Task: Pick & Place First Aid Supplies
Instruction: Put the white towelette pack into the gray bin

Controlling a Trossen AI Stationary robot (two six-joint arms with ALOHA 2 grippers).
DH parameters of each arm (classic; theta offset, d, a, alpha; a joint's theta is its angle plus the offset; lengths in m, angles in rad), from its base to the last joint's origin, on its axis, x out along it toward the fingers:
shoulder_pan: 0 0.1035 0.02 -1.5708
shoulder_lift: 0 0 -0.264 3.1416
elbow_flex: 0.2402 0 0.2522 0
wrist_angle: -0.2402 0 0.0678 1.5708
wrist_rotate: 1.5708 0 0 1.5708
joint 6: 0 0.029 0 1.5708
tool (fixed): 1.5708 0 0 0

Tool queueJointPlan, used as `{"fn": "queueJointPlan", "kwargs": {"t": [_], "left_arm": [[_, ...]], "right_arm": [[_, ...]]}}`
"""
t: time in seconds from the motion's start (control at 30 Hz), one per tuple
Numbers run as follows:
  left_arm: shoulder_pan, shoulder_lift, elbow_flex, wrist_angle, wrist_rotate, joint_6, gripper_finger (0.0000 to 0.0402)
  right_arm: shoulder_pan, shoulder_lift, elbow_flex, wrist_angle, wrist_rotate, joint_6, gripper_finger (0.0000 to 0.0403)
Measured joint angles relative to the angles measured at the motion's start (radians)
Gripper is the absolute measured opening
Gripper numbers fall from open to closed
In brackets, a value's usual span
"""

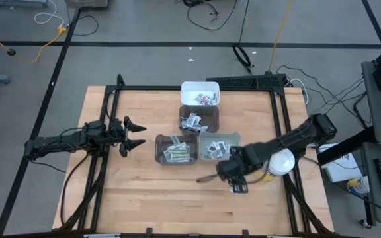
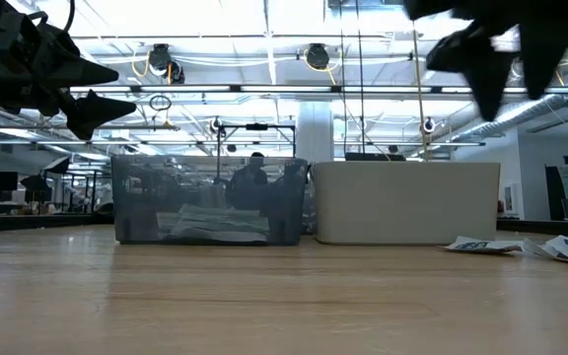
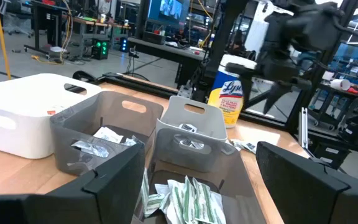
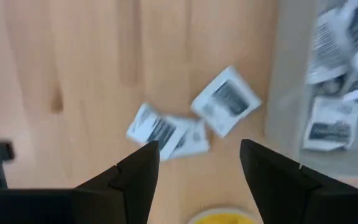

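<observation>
Right gripper (image 4: 194, 163) hangs with fingers spread and empty above square white sachets with dark print (image 4: 225, 101) on the wooden table (image 1: 144, 192). Left gripper (image 1: 135, 133) waits, fingers apart, left of the grey plastic bins (image 1: 175, 149).

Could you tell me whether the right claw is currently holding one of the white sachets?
No. In the right wrist view the right claw stands open and empty above the white sachets lying loose on the wooden table.
</observation>
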Motion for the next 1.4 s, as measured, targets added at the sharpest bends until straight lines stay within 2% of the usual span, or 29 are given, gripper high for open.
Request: {"fn": "queueJointPlan", "kwargs": {"t": [0.3, 0.4, 0.53, 1.1, 1.4], "left_arm": [[0.0, 0.0, 0.0, 0.0, 0.0, 0.0, 0.031], [0.0, 0.0, 0.0, 0.0, 0.0, 0.0, 0.031], [0.0, 0.0, 0.0, 0.0, 0.0, 0.0, 0.031], [0.0, 0.0, 0.0, 0.0, 0.0, 0.0, 0.031], [0.0, 0.0, 0.0, 0.0, 0.0, 0.0, 0.031]], "right_arm": [[0.17, 0.0, 0.0, -0.031, 0.004, 0.103, 0.0216], [0.199, 0.004, 0.0, -0.023, 0.054, 0.106, 0.0216], [0.219, 0.034, -0.014, -0.008, 0.078, 0.107, 0.0212], [0.257, 0.045, -0.226, 0.281, 0.074, 0.158, 0.021], [0.264, 0.121, -0.245, 0.34, 0.074, 0.129, 0.021]]}}
